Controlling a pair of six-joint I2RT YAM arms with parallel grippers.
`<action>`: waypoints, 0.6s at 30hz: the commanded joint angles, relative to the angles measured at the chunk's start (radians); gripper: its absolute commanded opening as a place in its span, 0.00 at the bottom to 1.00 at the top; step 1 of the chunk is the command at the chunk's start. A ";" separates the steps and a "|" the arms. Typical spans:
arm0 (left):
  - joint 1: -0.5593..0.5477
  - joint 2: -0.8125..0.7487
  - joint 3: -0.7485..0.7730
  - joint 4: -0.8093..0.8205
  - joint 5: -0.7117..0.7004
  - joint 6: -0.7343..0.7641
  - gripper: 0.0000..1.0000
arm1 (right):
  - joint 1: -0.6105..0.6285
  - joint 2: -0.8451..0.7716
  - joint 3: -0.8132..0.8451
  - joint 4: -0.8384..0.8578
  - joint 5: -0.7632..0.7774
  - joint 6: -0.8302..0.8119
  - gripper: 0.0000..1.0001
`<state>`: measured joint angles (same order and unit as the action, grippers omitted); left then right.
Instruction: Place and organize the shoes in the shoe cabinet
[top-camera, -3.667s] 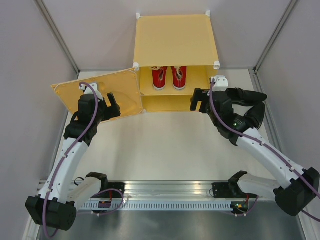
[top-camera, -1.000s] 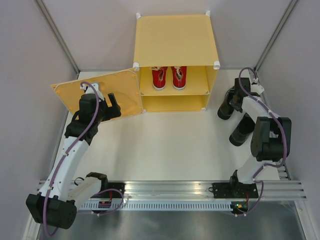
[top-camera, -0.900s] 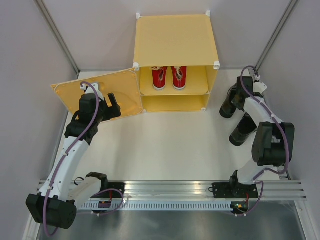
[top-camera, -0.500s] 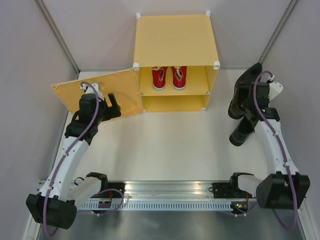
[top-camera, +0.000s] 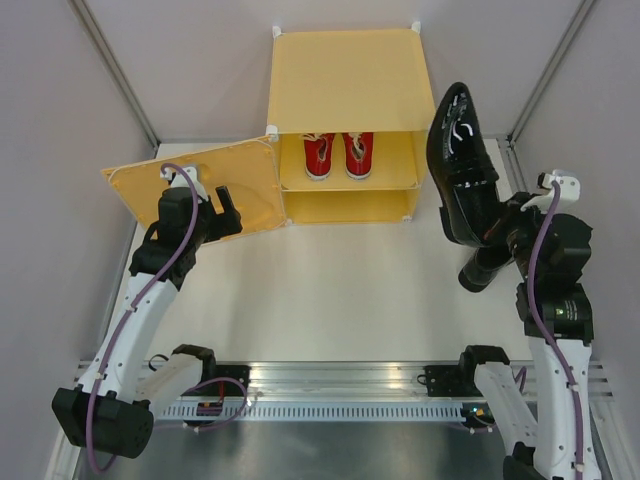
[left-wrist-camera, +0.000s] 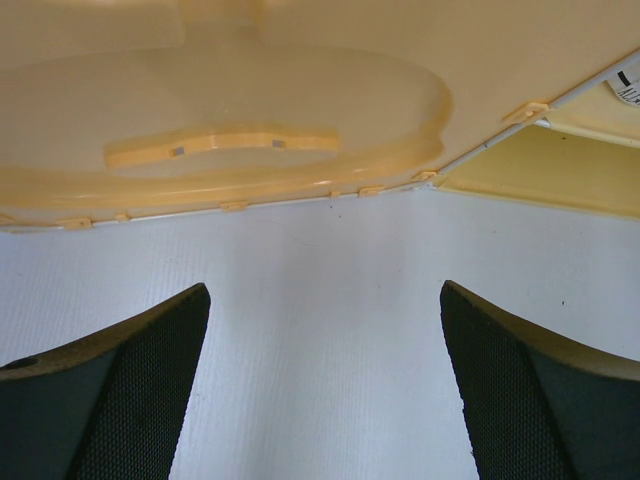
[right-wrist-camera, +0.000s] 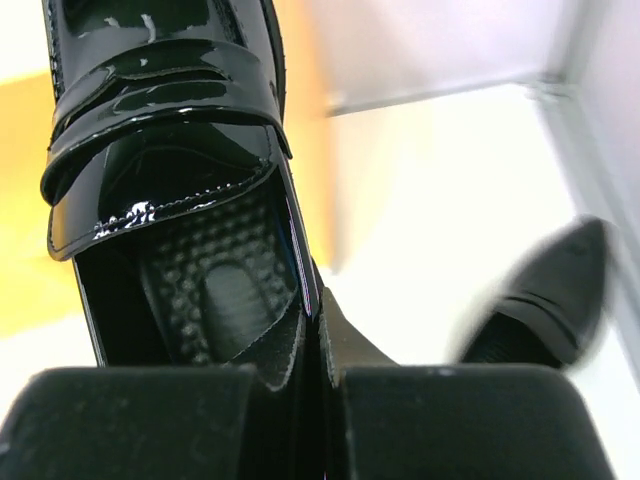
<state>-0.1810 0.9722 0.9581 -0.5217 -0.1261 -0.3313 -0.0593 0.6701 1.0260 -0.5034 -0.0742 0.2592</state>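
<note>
The yellow shoe cabinet (top-camera: 350, 75) stands at the back with its door (top-camera: 195, 190) swung open to the left. Two red sneakers (top-camera: 320, 155) (top-camera: 358, 155) sit side by side on its upper shelf. My right gripper (top-camera: 500, 228) is shut on the side wall of a glossy black dress shoe (top-camera: 458, 165), held high to the right of the cabinet with its toe pointing away. In the right wrist view that shoe (right-wrist-camera: 170, 150) fills the left, pinched at my right gripper (right-wrist-camera: 322, 340). The other black shoe (top-camera: 487, 265) (right-wrist-camera: 550, 300) lies on the table below. My left gripper (top-camera: 225, 205) (left-wrist-camera: 325, 380) is open beside the door (left-wrist-camera: 230, 100).
The cabinet's lower shelf (top-camera: 345, 207) shows no shoes. Grey walls close in on both sides, the right one (top-camera: 600, 150) near my right arm. A metal rail (top-camera: 340, 385) runs along the near edge.
My right arm has lifted the black dress shoe off the table's right side, high up and leftward toward the cabinet. The left arm, the door and the red sneakers have not moved.
</note>
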 joint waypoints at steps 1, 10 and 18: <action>0.002 -0.006 -0.010 0.020 -0.015 0.015 0.98 | 0.027 -0.014 0.011 0.152 -0.357 -0.089 0.01; 0.002 -0.004 -0.012 0.019 -0.032 0.018 0.98 | 0.222 0.178 0.132 -0.074 -0.524 -0.300 0.00; 0.002 -0.004 -0.012 0.019 -0.038 0.021 0.98 | 0.443 0.400 0.207 -0.201 -0.335 -0.385 0.01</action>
<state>-0.1810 0.9726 0.9581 -0.5217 -0.1467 -0.3309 0.3462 1.0378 1.1584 -0.7345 -0.4454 -0.0929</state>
